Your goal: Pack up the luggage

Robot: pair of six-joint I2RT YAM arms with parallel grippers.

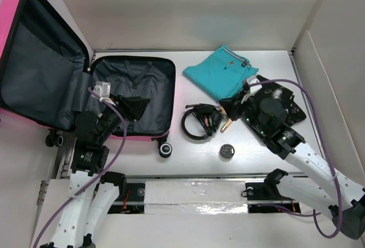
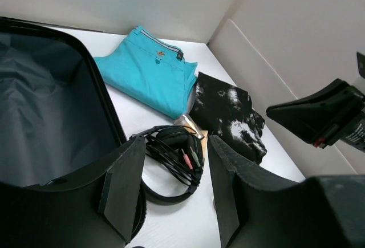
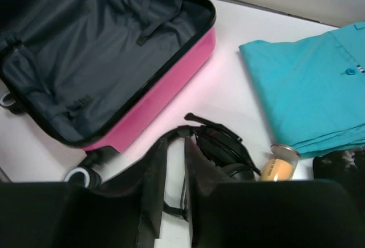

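Quick status from my side. The luggage lies open at the left end of the counter. Its pink base sits flat with the dark grey lining facing up, and the lid is propped up against the left wall. Nothing's in the base as far as I can see.

My left end effector hangs over the near right part of the open base. The jaws are fairly wide and there's nothing in them; my left wrist view looks straight through the gap.

My right end effector is around the middle of the counter, just beside the black headphones, and only narrowly apart. I can see bare counter through the slit. A bit of black band crosses under it, but I don't see it pinched.

A small amber bottle lies right next to the headphones. A folded teal garment sits toward the far edge, and a black-and-white patterned one lies beside it toward the right edge, partly under my right arm. A little round black disc sits near the front edge.
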